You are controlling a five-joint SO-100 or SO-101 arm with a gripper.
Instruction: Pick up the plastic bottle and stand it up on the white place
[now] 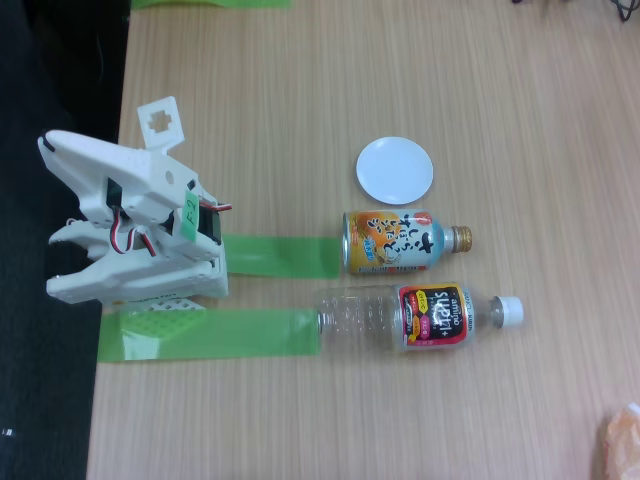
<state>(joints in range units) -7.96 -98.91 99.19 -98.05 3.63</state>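
Fixed view from above shows the long clear plastic bottle with its white screw cap and red, black and yellow label (420, 315) lying flat on the wooden table (520, 100), its long axis running left to right in the picture, base toward the robot and cap pointing away. The white arm is folded at the table's left edge, and its gripper (62, 240) sits well apart from the bottle, holding nothing; I cannot tell how far its jaws are parted. So the bottle lies off to the right of the arm. The small round white plate (395, 168) rests further up the picture, beyond the shorter orange-and-blue bottle-can with a gold cap (400, 242), which lies between them. Two green tape strips (210, 335) lead from the arm's base toward the bottles.
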